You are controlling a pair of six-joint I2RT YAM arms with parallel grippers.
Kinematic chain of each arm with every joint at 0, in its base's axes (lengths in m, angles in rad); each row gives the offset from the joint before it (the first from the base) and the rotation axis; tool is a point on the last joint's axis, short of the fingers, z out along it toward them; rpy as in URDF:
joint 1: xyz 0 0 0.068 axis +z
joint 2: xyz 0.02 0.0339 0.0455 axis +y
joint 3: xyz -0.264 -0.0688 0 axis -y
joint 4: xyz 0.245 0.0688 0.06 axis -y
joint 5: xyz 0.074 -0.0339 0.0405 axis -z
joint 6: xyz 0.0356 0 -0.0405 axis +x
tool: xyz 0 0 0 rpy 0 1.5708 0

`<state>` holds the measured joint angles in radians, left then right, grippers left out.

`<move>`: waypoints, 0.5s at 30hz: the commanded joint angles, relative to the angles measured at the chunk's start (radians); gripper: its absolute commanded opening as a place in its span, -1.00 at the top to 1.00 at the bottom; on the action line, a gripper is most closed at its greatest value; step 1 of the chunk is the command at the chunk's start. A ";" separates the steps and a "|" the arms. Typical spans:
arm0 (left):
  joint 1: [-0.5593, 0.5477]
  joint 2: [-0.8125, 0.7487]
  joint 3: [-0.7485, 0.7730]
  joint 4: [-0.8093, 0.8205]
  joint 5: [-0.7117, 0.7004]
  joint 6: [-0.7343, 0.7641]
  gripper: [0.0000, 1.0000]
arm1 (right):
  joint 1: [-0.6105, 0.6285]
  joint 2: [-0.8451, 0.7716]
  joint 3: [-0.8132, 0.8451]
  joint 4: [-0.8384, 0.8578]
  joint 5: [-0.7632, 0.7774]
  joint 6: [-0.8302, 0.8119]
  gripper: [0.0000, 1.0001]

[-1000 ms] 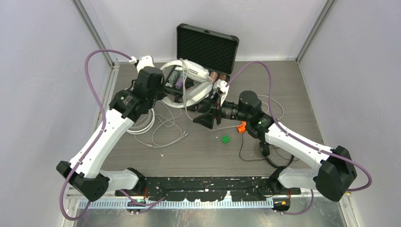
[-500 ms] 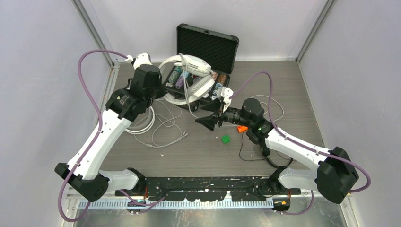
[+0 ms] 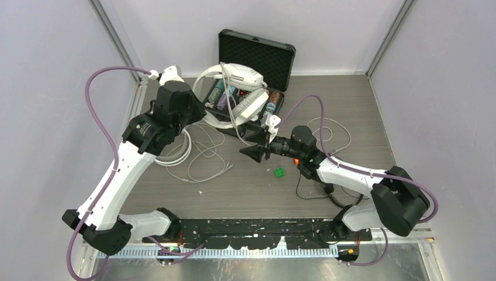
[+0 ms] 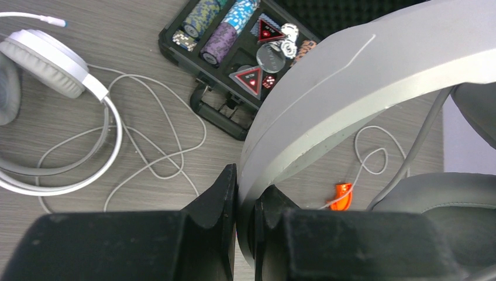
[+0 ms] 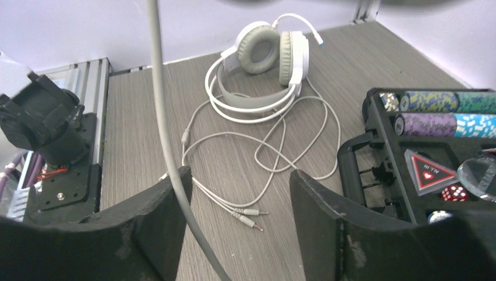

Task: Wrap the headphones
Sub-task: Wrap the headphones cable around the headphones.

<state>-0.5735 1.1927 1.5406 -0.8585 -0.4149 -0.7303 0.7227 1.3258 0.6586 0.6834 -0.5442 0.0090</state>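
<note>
White plastic and grey padding: the lifted headset (image 3: 237, 76) hangs in the upper centre of the overhead view, above the open chip case (image 3: 257, 55). Its headband (image 4: 362, 88) is pinched tight in the left gripper (image 4: 245, 202). Over the last second that arm has carried it up and back toward the case, and the grey cable (image 5: 166, 134) now drops freely from it. The right gripper (image 5: 237, 181) has come down a little toward the table. It stands wide and empty, with the cable running past its frame-left finger; whether the cable touches the pad is unclear from the wrist view. The cord looks ready to be caught for winding, though no loop is on yet.

A second white headset (image 3: 175, 149) with a tangled cord lies at centre left, and the black pair (image 3: 329, 188) lies lower right beside the right arm. Open tabletop lies lower centre, around the green block (image 3: 279, 172). The case's rim and the back wall crowd the held set.
</note>
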 commanded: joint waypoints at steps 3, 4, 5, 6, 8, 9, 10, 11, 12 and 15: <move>0.011 -0.051 0.038 0.198 0.090 -0.128 1.00 | 0.006 0.037 -0.019 0.113 0.004 -0.010 0.54; 0.012 -0.050 0.040 0.212 0.097 -0.142 1.00 | 0.005 0.039 -0.026 0.119 0.013 -0.010 0.72; 0.013 -0.052 0.042 0.224 0.100 -0.152 1.00 | 0.005 0.040 -0.032 0.126 0.020 -0.010 0.85; 0.016 -0.053 0.042 0.234 0.102 -0.159 1.00 | 0.005 0.040 -0.038 0.133 0.026 -0.010 0.94; 0.030 -0.058 0.045 0.250 0.103 -0.170 1.00 | 0.004 0.039 -0.040 0.128 0.036 -0.010 0.99; 0.043 -0.060 0.048 0.251 0.105 -0.175 1.00 | 0.004 0.037 -0.040 0.121 0.040 -0.010 0.99; 0.061 -0.061 0.054 0.245 0.110 -0.185 1.00 | 0.005 0.036 -0.040 0.116 0.041 -0.010 0.99; 0.080 -0.062 0.061 0.237 0.123 -0.195 1.00 | 0.005 0.034 -0.041 0.109 0.040 -0.010 0.99; 0.100 -0.063 0.063 0.235 0.139 -0.204 1.00 | 0.005 0.033 -0.041 0.105 0.037 -0.010 0.99; 0.133 -0.064 0.064 0.240 0.170 -0.214 1.00 | 0.006 0.035 -0.044 0.104 0.031 -0.010 0.99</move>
<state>-0.4858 1.1759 1.5406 -0.7868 -0.2981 -0.8394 0.7254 1.3632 0.6220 0.7662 -0.5274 0.0067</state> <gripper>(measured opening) 0.115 0.070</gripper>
